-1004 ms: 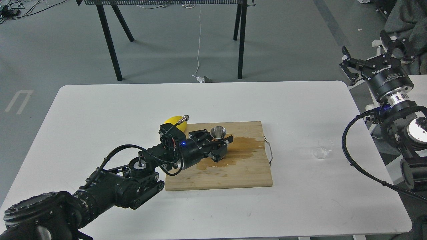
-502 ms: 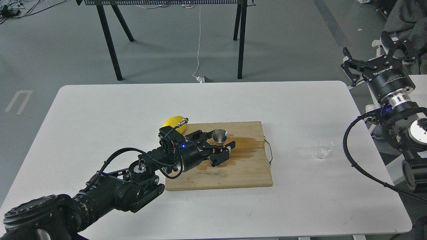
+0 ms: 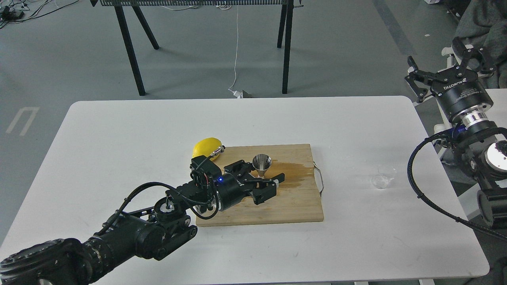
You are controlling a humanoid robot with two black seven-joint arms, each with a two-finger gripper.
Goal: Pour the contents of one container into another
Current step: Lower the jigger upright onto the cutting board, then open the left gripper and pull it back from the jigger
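Lemon (image 3: 205,147) sits behind spread-fingered left gripper (image 3: 264,180) flanking jigger (image 3: 262,164); right gripper (image 3: 451,68) gapes, empty.

Yellow lemon (image 3: 204,147), shiny steel jigger (image 3: 262,164), tan board (image 3: 277,200), white table (image 3: 119,130).

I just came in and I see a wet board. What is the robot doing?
The left gripper is open right beside the steel jigger, which stands upright on the wooden board next to a brown spill. The tiny glass cup sits alone on the table. The right gripper is open, off to the side.
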